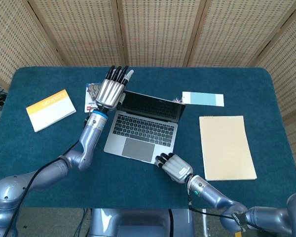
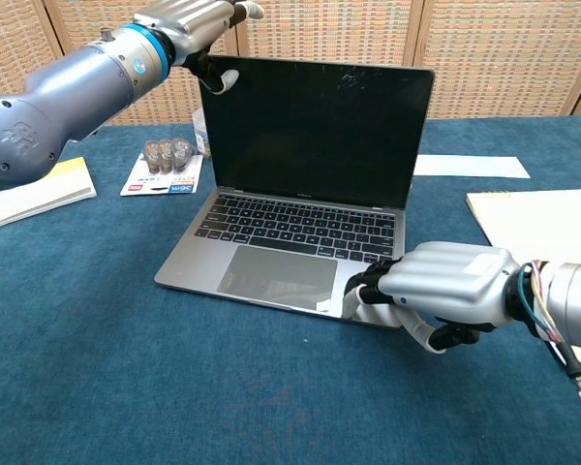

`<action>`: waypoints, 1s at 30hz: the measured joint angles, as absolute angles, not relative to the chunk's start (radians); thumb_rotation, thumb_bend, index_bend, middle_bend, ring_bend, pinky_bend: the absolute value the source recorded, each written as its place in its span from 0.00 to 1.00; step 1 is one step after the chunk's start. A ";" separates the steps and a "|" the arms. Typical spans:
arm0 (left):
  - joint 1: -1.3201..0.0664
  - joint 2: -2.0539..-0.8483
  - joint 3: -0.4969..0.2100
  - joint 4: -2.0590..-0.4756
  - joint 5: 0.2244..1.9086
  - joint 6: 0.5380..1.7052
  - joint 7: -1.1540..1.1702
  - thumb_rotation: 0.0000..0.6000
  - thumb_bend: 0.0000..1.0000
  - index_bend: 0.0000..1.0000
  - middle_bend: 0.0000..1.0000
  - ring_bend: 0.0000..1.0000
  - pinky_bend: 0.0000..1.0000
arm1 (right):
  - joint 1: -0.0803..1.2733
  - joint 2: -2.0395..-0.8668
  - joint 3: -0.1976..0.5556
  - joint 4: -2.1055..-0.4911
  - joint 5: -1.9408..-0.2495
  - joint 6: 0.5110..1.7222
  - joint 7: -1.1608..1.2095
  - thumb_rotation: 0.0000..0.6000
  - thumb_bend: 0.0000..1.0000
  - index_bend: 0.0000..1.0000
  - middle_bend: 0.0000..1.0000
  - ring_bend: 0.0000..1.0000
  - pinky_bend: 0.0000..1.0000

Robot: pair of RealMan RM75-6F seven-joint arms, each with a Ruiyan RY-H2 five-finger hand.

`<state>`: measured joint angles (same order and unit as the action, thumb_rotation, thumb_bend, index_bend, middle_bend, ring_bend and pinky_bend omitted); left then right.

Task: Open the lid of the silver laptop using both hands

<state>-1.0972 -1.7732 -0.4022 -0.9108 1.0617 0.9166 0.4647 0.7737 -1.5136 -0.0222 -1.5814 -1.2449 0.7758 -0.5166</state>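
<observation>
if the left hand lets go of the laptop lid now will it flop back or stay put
Probably stays: the laptop lid stands near upright, looking rigid and flat, which suggests a stiff hinge. The base could still slide on the blue cloth, so the right hand pressing its front corner helps.

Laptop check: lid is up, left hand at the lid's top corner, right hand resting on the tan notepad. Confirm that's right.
Not quite. The right hand presses on the front corner of the silver laptop, not the tan notepad, which lies apart beside it; the chest view shows this. The rest holds: the lid is up, and the left hand is at its top corner.
</observation>
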 measured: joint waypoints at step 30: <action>-0.944 -1.414 -0.353 -1.345 1.174 1.039 0.337 1.00 0.47 0.00 0.00 0.00 0.00 | 0.735 -1.405 0.044 -1.745 -1.335 0.938 -0.399 1.00 1.00 0.19 0.20 0.13 0.25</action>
